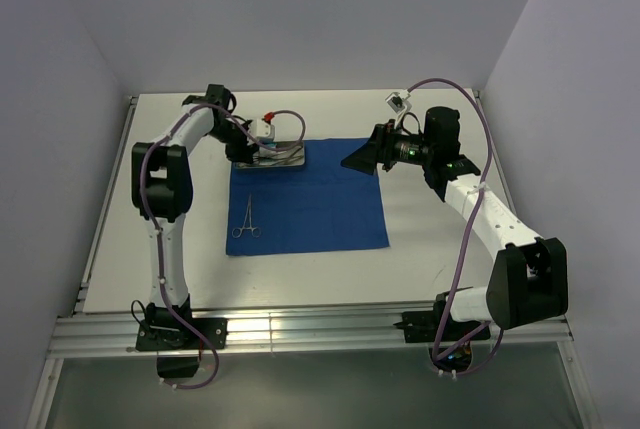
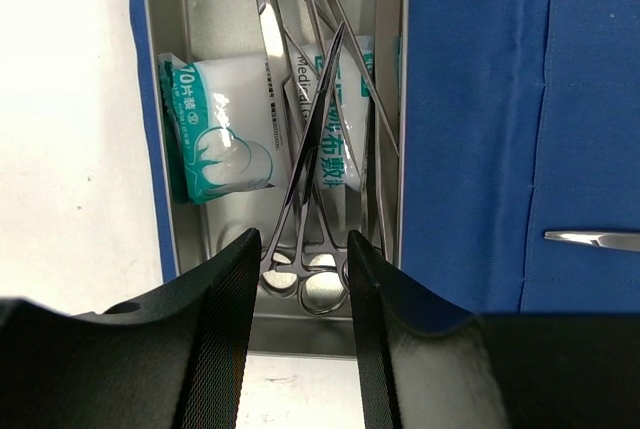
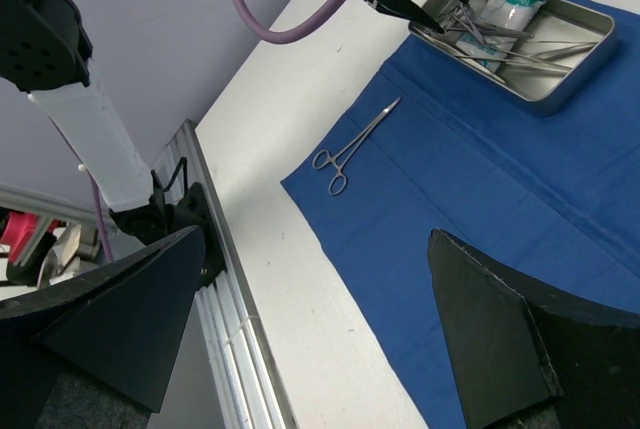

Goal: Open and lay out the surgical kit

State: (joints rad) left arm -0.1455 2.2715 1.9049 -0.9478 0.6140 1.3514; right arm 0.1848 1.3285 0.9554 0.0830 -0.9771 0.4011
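Note:
The royal-blue cloth lies spread flat on the table. At its far left corner stands the steel tray, holding several slim instruments and two white-green packets. My left gripper hovers low over the tray's left end, open, its fingers on either side of the clamps' ring handles with nothing gripped. One ring-handled clamp lies alone on the cloth's left side. My right gripper hangs open and empty above the cloth's far right corner; its wrist view shows the clamp and the tray.
A ribbed aluminium rail runs along the table's near edge by the arm bases. Grey walls close in on the left, far and right sides. A purple cable hangs from the left arm above the tray.

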